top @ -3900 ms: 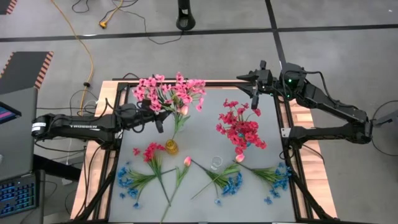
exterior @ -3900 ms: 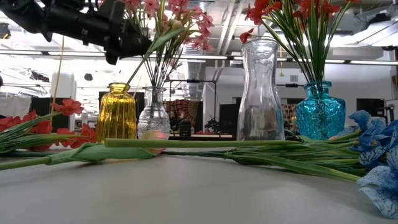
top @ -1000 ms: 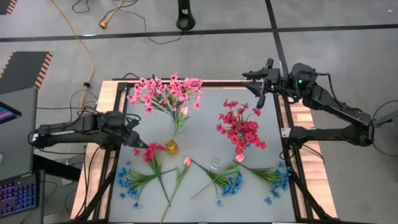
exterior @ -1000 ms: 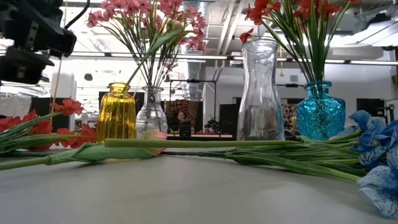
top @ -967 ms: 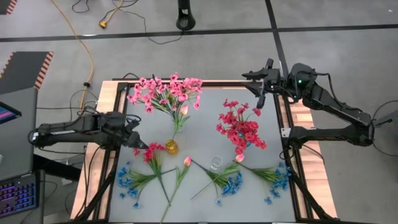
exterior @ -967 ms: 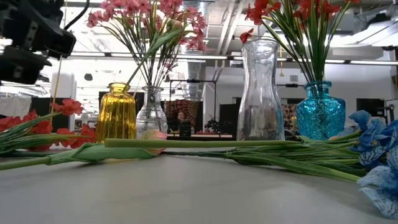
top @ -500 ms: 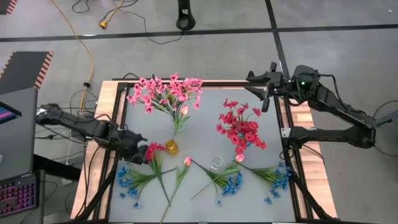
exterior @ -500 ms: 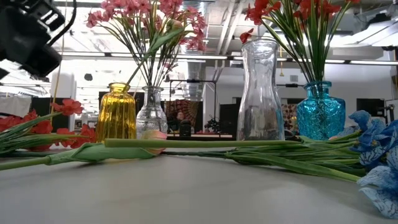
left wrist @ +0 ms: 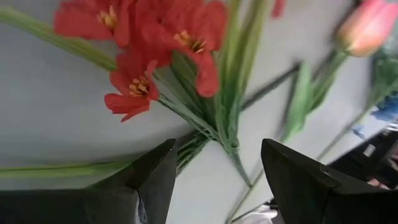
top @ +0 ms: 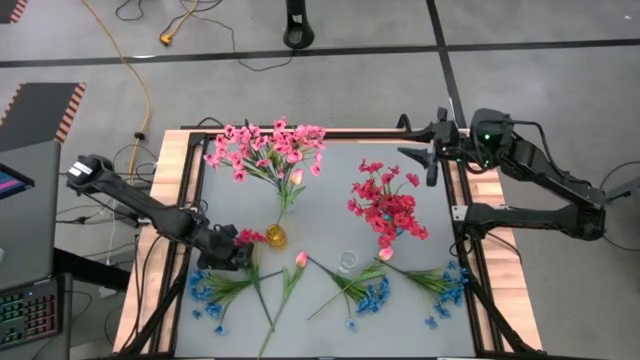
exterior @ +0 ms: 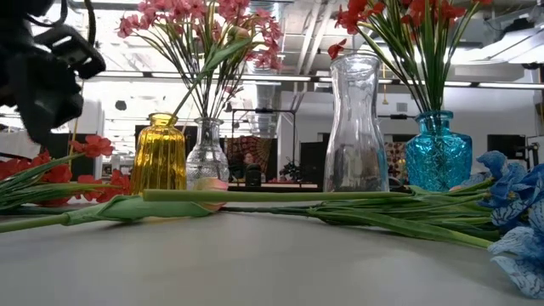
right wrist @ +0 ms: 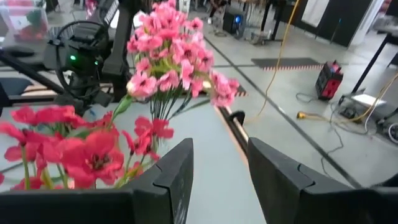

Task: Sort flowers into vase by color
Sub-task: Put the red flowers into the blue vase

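Observation:
A red sprig lies flat on the table beside the yellow vase. My left gripper is open and hovers low over it. In the left wrist view the sprig's green stems run between the fingers and its red blossoms lie just ahead. Blue sprigs and a pink tulip also lie on the table. A pink bunch stands in a small clear vase. A red bunch stands in the blue vase. My right gripper waits, open, at the table's far right corner.
A tall clear vase stands near the table's middle. More blue sprigs and a tulip bud lie along the near edge. The table's black frame runs around the grey surface, and bare surface shows in the far middle.
My left arm has swung from the table's left edge toward the near side and the yellow vase. It has come down, and its gripper now sits over the red sprig. My right gripper has drifted slightly toward the table's right edge.

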Robot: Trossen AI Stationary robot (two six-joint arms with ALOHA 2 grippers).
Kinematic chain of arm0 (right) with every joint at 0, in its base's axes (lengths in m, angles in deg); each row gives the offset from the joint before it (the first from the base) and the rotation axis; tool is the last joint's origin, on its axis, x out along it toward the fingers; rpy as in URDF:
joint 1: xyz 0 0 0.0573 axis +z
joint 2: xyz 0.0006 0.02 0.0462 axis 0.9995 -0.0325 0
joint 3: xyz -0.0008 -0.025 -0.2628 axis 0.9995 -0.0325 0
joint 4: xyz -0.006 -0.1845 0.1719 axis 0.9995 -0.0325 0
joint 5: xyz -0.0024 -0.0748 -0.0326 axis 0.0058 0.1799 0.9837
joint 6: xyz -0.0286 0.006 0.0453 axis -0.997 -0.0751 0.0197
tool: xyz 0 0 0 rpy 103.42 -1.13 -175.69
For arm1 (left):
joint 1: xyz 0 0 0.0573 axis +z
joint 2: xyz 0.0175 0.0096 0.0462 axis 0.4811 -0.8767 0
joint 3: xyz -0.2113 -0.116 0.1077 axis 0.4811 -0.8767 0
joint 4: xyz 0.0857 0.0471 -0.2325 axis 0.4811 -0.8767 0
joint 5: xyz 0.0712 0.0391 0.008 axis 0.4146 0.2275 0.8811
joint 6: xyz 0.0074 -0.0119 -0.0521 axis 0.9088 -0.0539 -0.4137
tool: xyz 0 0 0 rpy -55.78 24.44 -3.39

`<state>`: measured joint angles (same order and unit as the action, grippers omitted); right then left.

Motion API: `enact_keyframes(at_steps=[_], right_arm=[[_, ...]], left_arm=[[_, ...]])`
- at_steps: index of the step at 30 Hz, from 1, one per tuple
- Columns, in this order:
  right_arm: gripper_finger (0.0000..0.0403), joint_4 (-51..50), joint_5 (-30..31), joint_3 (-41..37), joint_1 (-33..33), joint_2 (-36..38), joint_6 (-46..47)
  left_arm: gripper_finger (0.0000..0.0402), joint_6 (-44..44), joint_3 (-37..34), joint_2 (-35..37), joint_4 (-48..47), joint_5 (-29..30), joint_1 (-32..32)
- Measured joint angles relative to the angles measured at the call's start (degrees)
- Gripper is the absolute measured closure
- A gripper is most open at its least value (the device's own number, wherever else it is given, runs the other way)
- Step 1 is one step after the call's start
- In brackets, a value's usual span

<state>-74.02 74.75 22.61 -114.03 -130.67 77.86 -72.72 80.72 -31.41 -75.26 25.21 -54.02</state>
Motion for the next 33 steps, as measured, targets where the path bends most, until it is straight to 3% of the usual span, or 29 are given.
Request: enact_keyframes(at_steps=[7,22,26,33], right_arm=[[0.0226,-1.1,0.0,0.0,0.0,0.0,0.0],[0.0226,-1.6,0.0,0.0,0.0,0.0,0.0],[0.0226,-2.4,0.0,0.0,0.0,0.0,0.1],[0.0226,-3.3,0.0,0.0,0.0,0.0,0.1]], left_arm=[[0.0180,-1.4,0.0,-7.6,6.6,5.9,-1.2],[0.0187,-3.2,0.2,-14.2,7.7,8.3,-1.3],[0.0225,-2.6,0.0,-14.3,8.3,10.4,-1.3],[0.0327,-0.8,-0.1,-14.4,8.5,12.2,-1.2]])
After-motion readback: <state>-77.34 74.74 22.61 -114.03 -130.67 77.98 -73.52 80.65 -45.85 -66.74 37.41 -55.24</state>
